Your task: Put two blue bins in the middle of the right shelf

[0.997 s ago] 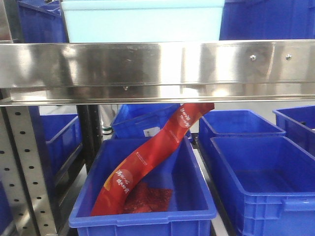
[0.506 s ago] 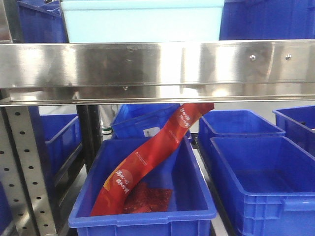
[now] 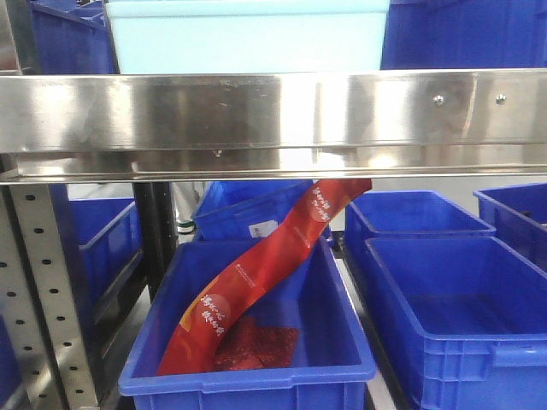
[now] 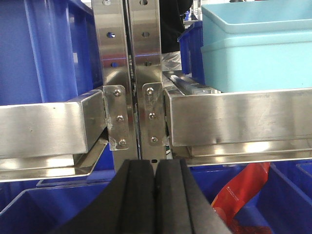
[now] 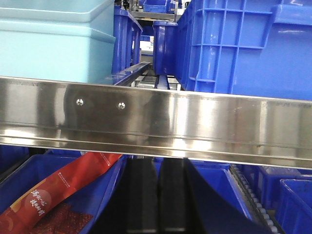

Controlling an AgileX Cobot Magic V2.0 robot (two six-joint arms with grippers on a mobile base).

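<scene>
Both hands are pressed together with nothing between their pads: the left hand [image 4: 155,192] hangs before the joint of two steel shelf rails, and the right hand [image 5: 158,200] sits just under the long steel shelf rail [image 3: 273,111]. Neither touches a bin. Below the rail in the front view, the nearest blue bin [image 3: 248,371] lies low and centre, holding a long red packet [image 3: 256,269] that leans from its floor up past its far rim, with a flat red pouch [image 3: 252,342] beneath it. To its right stand two more blue bins, one near [image 3: 453,316] and one behind it [image 3: 414,213], and the corner of another [image 3: 513,209] shows at the far right edge; others sit partly hidden behind and to the left. On the shelf above rests a stack of two pale blue tubs [image 4: 256,46] beside a large blue crate [image 5: 243,46]. Nothing has shifted since half a second ago; bins, packet and view match.
</scene>
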